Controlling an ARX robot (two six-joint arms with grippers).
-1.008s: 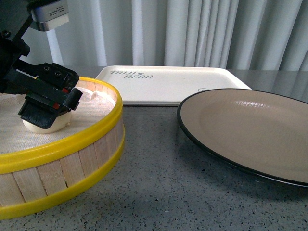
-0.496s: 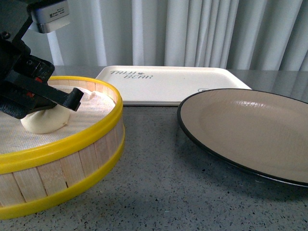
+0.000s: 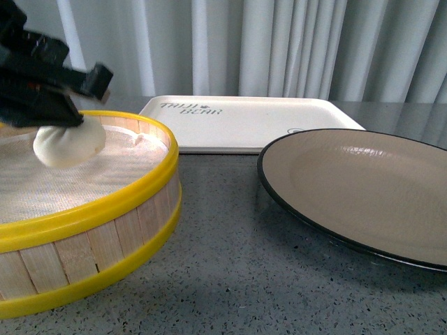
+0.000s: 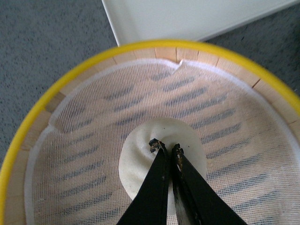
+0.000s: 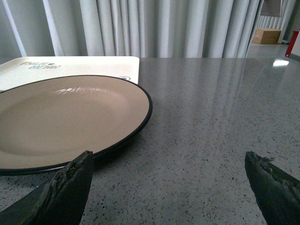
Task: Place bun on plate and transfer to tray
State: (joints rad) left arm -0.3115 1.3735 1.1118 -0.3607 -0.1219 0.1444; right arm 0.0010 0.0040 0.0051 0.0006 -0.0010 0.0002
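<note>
Front: upper left of frame, left gripper (image 3: 68, 118) clamped on small cream-white pleated bun (image 3: 68, 145), over yellow-rimmed wooden steamer basket (image 3: 105, 209) (liner contact unclear). Black-rimmed beige round plate (image 3: 363, 188) at right, cream rectangular tray (image 3: 244, 122) upper centre.
L wrist: fingertips (image 4: 154, 144) nearly together, pinching bun's twisted top.
R wrist: right gripper (image 5: 168, 187) wide apart, nr plate.

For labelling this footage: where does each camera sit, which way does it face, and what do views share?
Front: on the body, facing forward; sees steamer, plate, tray; left gripper shut on the bun.
Left wrist: on that wrist, looking down into the steamer; the gripper pinches the bun.
Right wrist: low, looking across the table at plate and tray; open right gripper shows.
Shared: bun and steamer, front and left wrist; plate and tray, front and right wrist.
</note>
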